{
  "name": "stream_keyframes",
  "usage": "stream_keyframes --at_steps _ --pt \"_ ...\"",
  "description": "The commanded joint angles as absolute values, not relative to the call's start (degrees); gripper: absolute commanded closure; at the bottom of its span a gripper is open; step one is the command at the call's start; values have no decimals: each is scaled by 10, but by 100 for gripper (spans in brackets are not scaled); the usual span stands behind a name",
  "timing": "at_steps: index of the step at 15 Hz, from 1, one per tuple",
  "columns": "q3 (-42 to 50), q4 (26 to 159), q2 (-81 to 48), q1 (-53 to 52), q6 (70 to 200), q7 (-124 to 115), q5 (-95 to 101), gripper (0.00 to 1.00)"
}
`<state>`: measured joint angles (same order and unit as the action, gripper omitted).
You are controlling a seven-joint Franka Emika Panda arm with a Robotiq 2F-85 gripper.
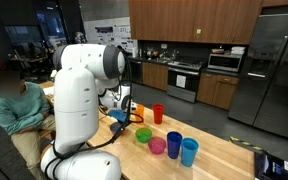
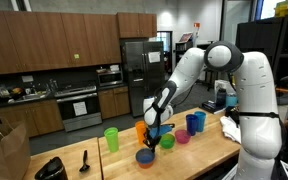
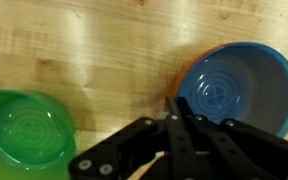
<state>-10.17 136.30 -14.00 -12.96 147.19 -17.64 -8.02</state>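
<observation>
My gripper is nearly shut, with its fingers pinching a bowl's rim between them. It hangs just above the wooden table, with the tips at the left rim of a blue bowl that has an orange edge showing behind it. A green bowl lies to the left in the wrist view. In both exterior views the gripper is low over the table, with the blue bowl beside it and the green bowl close by.
On the table stand a green cup, an orange cup, a red cup, a pink bowl and two blue cups. A seated person is beside the robot's base. Kitchen cabinets and a fridge stand behind.
</observation>
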Motion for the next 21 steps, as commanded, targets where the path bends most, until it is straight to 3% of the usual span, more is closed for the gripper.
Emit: stream_keyframes --at_steps 1,14,16,21 --pt "-97 1358 -132 -135 1456 -188 -69 99" --pt "-138 1383 -59 -130 1426 -148 -151 99" --pt "-125 1401 -56 -142 1477 -200 -93 99" --pt "-118 1413 -67 -137 1464 -237 -68 99"
